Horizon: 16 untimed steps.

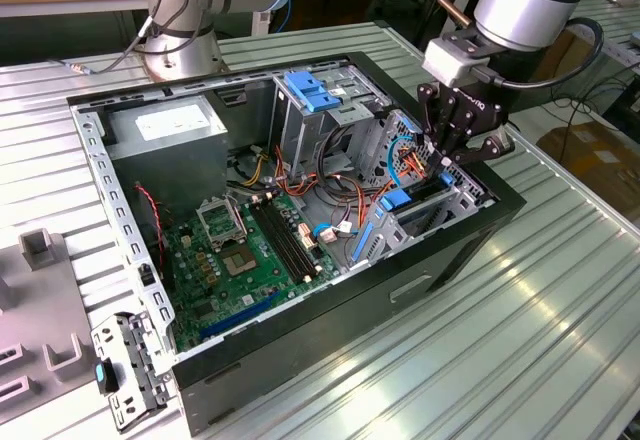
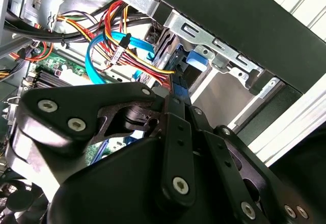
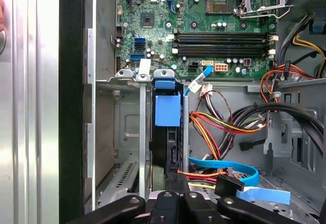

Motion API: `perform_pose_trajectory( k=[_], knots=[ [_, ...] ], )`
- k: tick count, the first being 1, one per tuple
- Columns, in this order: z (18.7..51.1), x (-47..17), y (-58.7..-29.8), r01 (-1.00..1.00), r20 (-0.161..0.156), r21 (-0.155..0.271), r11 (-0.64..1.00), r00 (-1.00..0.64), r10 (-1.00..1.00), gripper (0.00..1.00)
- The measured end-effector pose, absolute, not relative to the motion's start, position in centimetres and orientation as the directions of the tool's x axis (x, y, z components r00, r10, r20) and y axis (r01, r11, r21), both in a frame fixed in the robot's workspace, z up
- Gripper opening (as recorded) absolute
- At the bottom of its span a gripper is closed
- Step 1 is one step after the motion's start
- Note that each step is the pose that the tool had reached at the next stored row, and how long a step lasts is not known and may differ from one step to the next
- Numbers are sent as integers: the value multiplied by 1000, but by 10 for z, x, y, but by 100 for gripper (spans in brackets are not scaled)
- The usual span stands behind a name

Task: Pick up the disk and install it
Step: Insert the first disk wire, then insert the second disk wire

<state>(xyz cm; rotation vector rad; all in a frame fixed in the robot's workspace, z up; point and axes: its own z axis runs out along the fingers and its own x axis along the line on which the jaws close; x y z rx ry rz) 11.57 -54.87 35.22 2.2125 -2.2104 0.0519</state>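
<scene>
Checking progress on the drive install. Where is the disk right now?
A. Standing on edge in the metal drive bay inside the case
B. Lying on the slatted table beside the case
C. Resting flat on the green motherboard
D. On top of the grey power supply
A: the first wrist view shows the disk, blue carrier up, seated on edge in the drive bay, with the gripper at its end.

The desk (image 1: 560,290) is ribbed silver metal. An open black computer case (image 1: 330,340) lies on it at the centre. At about 8 o'clock of the case lies a grey fixture block (image 1: 40,310); at 7 o'clock, just beside the case, a small metal bracket (image 1: 130,370).
</scene>
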Motion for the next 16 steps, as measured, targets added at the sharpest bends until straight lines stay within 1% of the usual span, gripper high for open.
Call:
perform_pose_trajectory(
  k=[16],
  knots=[
    [353,112,-549,-1000,33,-14,-1,1,-999,11]
  ],
)
